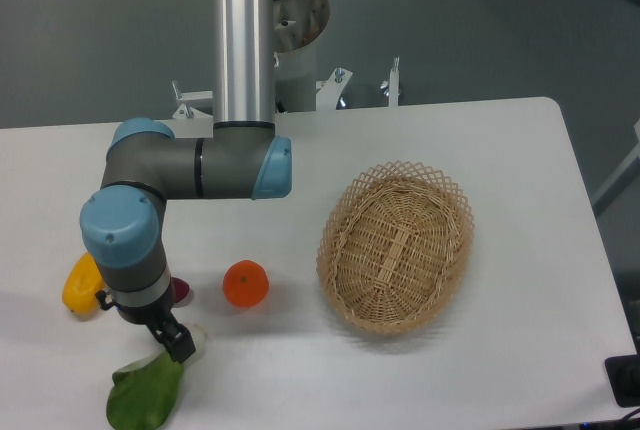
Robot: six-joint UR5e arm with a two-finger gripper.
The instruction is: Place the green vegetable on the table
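A yellow fruit (80, 285) lies at the counter's (520, 200) left edge. Beside it, low at the front left, the gripper (178, 346) is opening at the stem of the vegetable (146, 397), whose leaves touch the counter. Rightward sit an orange (245, 284) and a basket (397, 247).

Silver-grey arm (243, 40), light-blue joint caps

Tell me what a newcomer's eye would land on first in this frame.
The big grey and blue arm dominates the left half, bent down to the table's front-left, where its tool meets the stem end of the green vegetable, whose leaves lie near the front edge. Next come the empty wicker basket right of centre and the bright orange between it and the arm.
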